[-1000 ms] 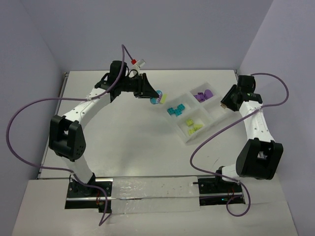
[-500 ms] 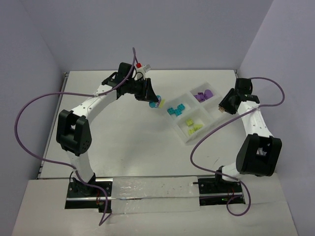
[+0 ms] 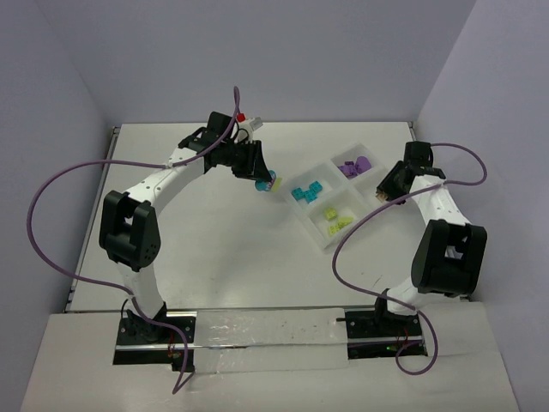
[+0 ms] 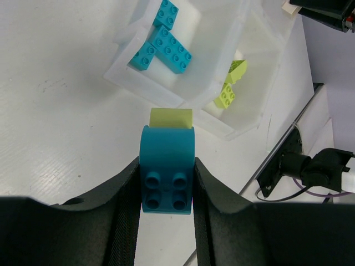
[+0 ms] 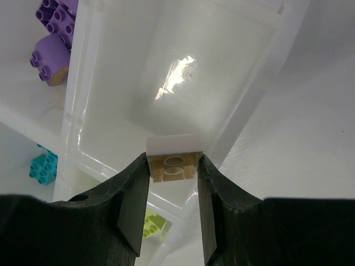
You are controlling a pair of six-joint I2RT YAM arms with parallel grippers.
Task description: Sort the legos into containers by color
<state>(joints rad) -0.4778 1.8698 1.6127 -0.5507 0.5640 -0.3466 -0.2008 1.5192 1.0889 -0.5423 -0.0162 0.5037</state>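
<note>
Legos [image 3: 306, 192] already sorted lie in the tray [image 3: 307, 225]: cyan bricks [image 4: 166, 41] in one compartment, lime green ones [image 4: 230, 83] in the next and purple bricks [image 5: 52, 33] at the far end. The left gripper [image 4: 166, 183] is clamped by both fingers on a cyan brick [image 4: 166, 149] with a lime green piece [image 4: 171, 117] stuck to its far end, held in the air just outside the tray wall on the cyan side. Over the last second this arm has folded its elbow inward and the pair has been lowered toward the table, its grip unchanged. The right gripper [image 5: 173, 166] is closed on a small tan-and-white piece [image 5: 173, 145] and has come down a little at the opposite end of the tray, so it now hangs over the rim of the bare compartment [image 5: 183, 83]. Nothing new has landed in the tray in that time, so the count of sorted bricks looks the same. The held pair is two colours, so my guess is it must be pulled apart before either half can be dropped, and the right gripper would probably need to let go of its own piece before it could help. No brand, label or writing is legible on the bricks, the tray or the arms.
</note>
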